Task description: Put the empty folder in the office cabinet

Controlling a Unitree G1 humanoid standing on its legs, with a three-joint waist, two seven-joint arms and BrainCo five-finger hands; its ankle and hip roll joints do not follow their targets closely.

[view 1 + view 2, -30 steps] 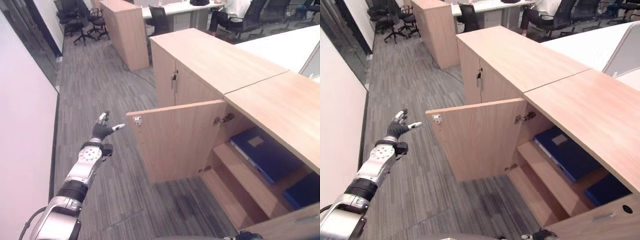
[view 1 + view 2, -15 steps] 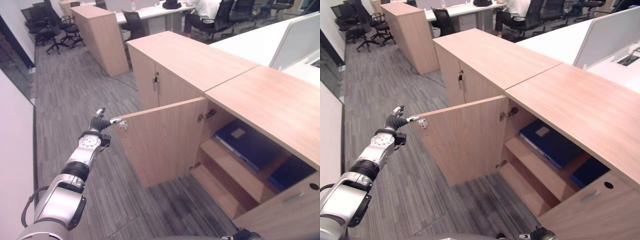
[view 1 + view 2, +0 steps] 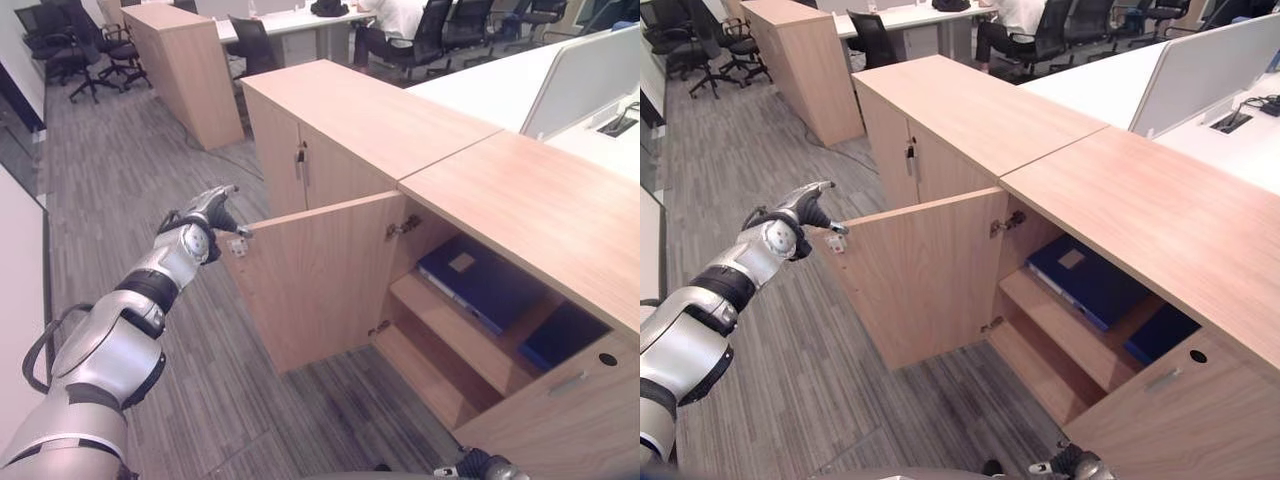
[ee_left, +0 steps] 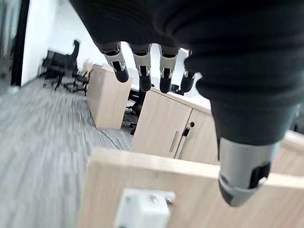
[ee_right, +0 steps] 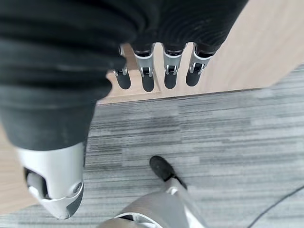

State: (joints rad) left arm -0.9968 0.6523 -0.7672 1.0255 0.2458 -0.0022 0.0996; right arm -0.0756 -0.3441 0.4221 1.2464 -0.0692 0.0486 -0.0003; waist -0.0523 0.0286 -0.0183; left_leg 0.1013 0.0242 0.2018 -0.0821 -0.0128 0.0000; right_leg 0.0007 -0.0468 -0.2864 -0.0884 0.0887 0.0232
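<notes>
reaching the open cabinet door [image 3: 320, 275], the left robot hand [image 3: 207, 212] has relaxed fingers.

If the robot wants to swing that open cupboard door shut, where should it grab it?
Probably the door's free top corner, by the small white latch, coming from the aisle side. That edge lies farthest from the hinges, and the left hand is already there, fingers open.

The cabinet top [image 3: 520, 190] hides the far ends of the blue folder [image 3: 480, 283] on the upper shelf and of a second folder [image 3: 560, 335] beside it. The open door [image 3: 320, 275] stands to the shelves' left. The person [image 3: 400, 18] at the far desk is cut off by the frame's top edge.
</notes>
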